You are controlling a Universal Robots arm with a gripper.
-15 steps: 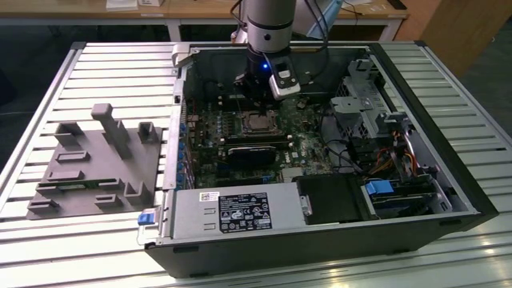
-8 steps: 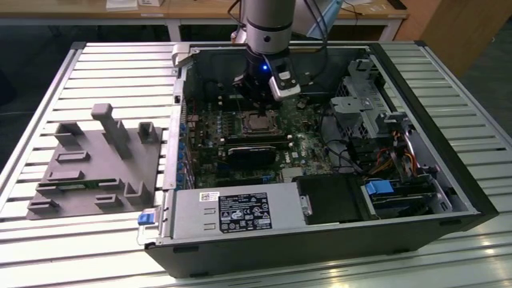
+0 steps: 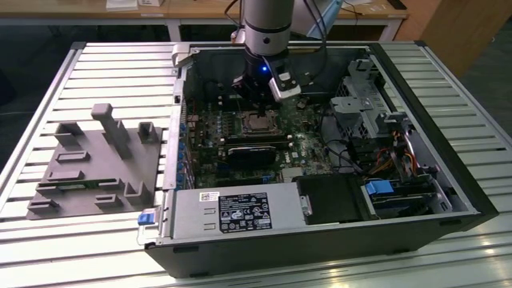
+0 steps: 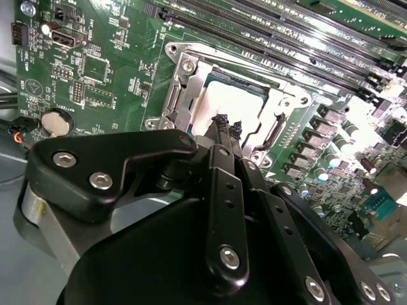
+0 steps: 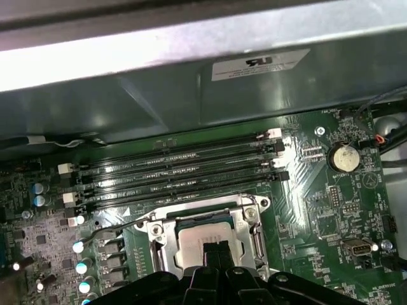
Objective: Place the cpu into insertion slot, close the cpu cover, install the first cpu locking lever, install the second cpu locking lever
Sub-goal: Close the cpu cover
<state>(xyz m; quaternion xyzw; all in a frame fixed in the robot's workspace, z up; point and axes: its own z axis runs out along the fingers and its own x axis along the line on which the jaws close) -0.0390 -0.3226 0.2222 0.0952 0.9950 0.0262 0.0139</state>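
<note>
silvery-grey metal marks the top of 1 cpu (image 5: 200,234), which is seen seated in 1 insertion slot (image 5: 255,204) on the green circuit board (image 5: 305,210). 1 cpu cover (image 5: 252,236), a thin silver frame, is laid flat around the chip, so that the chip's top is shown through its window. 1 gripper (image 4: 227,124) is carried by 1 arm (image 3: 265,24) and is poised directly over the slot. its 2 black fingers (image 4: 219,122) are set together with nothing seen between them, and their tips are placed over the chip's top; whether contact is made cannot be told. part of the cpu and of the cover is hidden by the gripper's body in both wrist views. 1 thin metal rod (image 5: 117,225) is seen running out from a corner of the slot; whether it is latched cannot be told. 4 long black memory slots (image 5: 178,166) are lined up side by side just beside the slot, and 1 round coin cell (image 5: 343,157) is set on the board apart from them. in the exterior view, 1 open computer case (image 3: 320,249) is laid on 1 slatted metal table (image 3: 120,66). 1 grey fixture plate (image 3: 96,162) is placed beside the case at the exterior view's left. 1 grey power supply (image 3: 232,210) is mounted along the case's near side, and 1 black rectangular block (image 3: 249,155) is seated between it and the slot.
</note>
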